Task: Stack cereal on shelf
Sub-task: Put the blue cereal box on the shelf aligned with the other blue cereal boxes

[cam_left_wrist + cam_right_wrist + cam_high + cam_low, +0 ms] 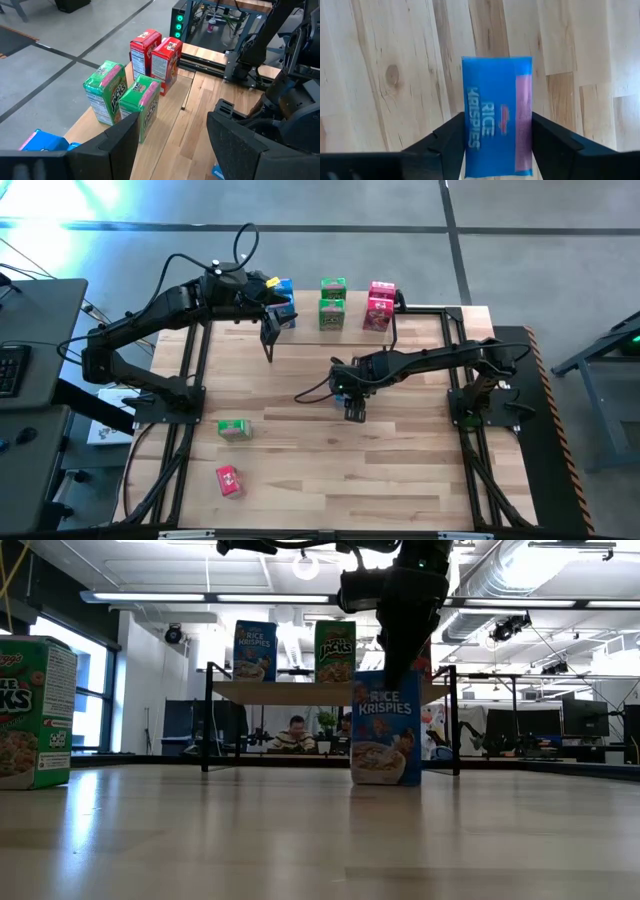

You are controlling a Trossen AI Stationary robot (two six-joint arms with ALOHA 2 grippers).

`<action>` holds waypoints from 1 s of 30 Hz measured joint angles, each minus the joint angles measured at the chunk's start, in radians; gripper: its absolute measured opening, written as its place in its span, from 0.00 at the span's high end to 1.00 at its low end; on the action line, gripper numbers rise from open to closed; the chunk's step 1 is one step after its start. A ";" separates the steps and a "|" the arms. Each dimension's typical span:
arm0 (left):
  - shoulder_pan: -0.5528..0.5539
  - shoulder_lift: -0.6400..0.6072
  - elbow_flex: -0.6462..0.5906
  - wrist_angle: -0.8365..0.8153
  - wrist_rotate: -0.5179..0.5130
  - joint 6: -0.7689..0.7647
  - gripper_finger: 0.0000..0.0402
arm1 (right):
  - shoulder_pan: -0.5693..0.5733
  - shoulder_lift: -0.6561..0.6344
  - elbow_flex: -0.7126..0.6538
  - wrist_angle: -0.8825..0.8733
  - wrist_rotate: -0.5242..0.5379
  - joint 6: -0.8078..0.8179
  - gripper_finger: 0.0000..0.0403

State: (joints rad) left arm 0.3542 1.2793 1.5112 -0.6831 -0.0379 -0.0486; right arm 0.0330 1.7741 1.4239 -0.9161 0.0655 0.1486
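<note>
**Shelf holds six boxes; three remain on the table**

The shelf [300, 692] stands at the far edge of the table [400, 470], and its top is crowded. It carries two blue boxes [283, 287] at one end, two green boxes [332, 300] in the middle and two red boxes [380, 303] at the other end. Each colour forms a pair, one box behind the other.

The left gripper [270, 340] hangs just in front of the shelf's blue end. Its fingers are spread with nothing between them, and it stands in the way of that end.

In front of the shelf, out from its middle, a third blue box [386, 735] stands upright on the table. The right gripper [354, 412] is directly over it, fingers parted on either side of the box top and not seen clamping it. The right arm stretches across the table in front of the shelf's red end.

Well away from the shelf, toward the near left of the table, a lone green box [234, 429] stands. A lone red box [229, 480] lies farther from the shelf again.

That makes three blue, three green and three red, nine boxes in all. Beyond the shelf, in the room, a person [295, 730] sits at a desk.
</note>
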 joint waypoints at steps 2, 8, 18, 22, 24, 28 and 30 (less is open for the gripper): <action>0.000 0.000 0.000 0.000 0.000 0.000 0.45 | 0.000 0.000 0.000 0.000 0.000 0.000 0.51; 0.000 0.000 0.000 0.000 0.000 0.000 0.45 | 0.000 0.000 0.000 0.000 0.005 0.005 0.45; 0.000 0.000 0.000 0.000 0.000 0.000 0.45 | 0.000 -0.024 0.049 -0.034 0.006 0.021 0.36; 0.000 0.000 0.000 0.000 0.000 0.000 0.45 | 0.000 -0.090 0.050 -0.034 0.021 0.062 0.36; 0.000 0.000 0.000 0.000 0.000 0.000 0.45 | 0.002 -0.129 0.050 -0.036 0.055 0.070 0.36; 0.000 0.000 0.000 0.000 0.000 0.000 0.45 | 0.003 -0.223 0.050 -0.035 0.131 0.046 0.36; 0.000 0.000 0.000 0.000 0.000 0.000 0.45 | 0.003 -0.271 0.050 -0.036 0.172 0.011 0.36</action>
State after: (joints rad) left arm 0.3541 1.2793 1.5112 -0.6834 -0.0380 -0.0489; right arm 0.0357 1.5029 1.4742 -0.9517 0.2373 0.1600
